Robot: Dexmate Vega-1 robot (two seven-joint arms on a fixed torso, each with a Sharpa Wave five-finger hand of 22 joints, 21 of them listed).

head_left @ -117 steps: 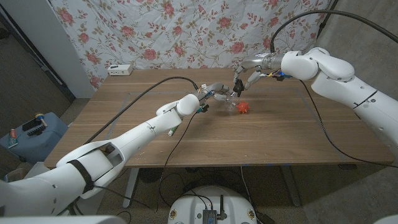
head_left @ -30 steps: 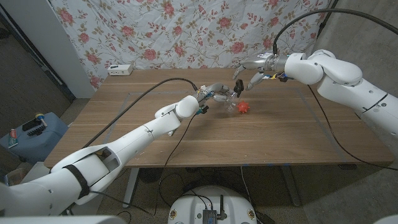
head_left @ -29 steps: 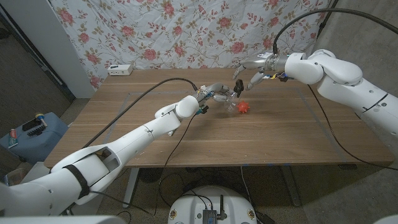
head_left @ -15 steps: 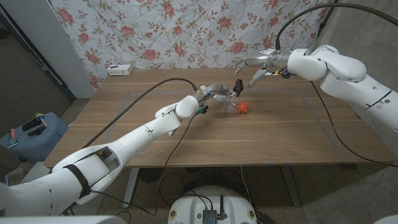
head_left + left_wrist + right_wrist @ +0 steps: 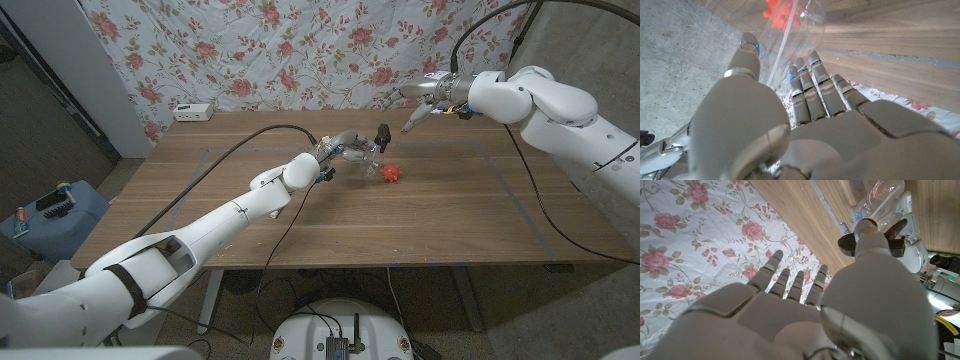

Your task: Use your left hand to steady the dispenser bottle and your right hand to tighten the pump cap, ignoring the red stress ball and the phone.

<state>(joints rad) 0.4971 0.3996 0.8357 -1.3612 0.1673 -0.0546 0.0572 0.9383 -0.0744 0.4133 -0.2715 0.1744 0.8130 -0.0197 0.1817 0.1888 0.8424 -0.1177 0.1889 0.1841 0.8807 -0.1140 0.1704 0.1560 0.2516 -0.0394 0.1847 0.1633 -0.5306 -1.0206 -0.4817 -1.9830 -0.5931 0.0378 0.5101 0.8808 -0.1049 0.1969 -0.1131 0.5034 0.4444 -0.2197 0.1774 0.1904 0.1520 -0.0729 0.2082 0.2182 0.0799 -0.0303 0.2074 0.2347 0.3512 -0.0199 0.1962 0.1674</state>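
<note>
Dispenser bottle (image 5: pixel 372 160) upright mid-table (image 5: pixel 420 220), gripped by left hand (image 5: pixel 345 147) — black pump cap (image 5: pixel 383 133) on top. Right hand (image 5: pixel 418 95) raised apart from cap, fingers spread, holding nothing. Red stress ball (image 5: pixel 391 173) just beside bottle.

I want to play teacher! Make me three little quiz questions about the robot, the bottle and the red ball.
1. True or false: the right hand is touching the black pump cap.
2. Which hand holds the clear dispenser bottle: A) the left hand, B) the right hand, C) neither?
3. Fill in: the red stress ball lies on the wooden ____, beside the bottle.

Key
1. False: the right hand hangs open, up and away from the cap.
2. A: the left hand grips the bottle.
3. table
</note>
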